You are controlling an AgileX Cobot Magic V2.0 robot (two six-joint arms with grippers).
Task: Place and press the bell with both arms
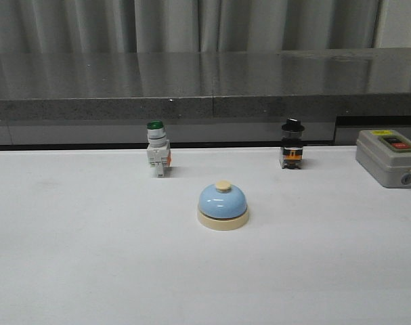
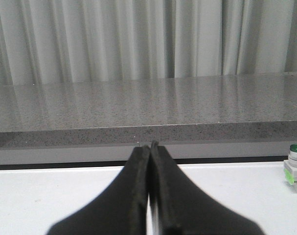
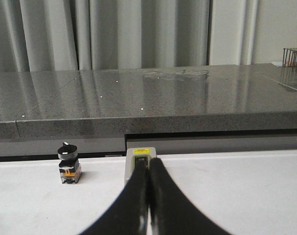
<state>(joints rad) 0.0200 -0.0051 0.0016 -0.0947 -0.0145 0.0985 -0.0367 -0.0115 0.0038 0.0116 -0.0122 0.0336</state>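
Note:
The light-blue bell [image 1: 223,205] with its cream base and cream button stands upright on the white table [image 1: 90,257], near the middle in the front view. Neither arm shows in the front view. In the left wrist view my left gripper [image 2: 149,147] is shut and empty, well above the table; the bell is out of that view. In the right wrist view my right gripper [image 3: 148,164] is shut and empty, its tips in line with the grey box [image 3: 141,155]; the bell's edge just shows at the lower left of that view.
A green-capped white push-button switch [image 1: 157,148] stands behind the bell to the left, also in the left wrist view [image 2: 295,168]. A black-knob switch [image 1: 292,144] stands at back right, also in the right wrist view [image 3: 69,164]. A grey box with red button [image 1: 389,157] sits far right. A dark stone ledge [image 1: 205,88] runs behind.

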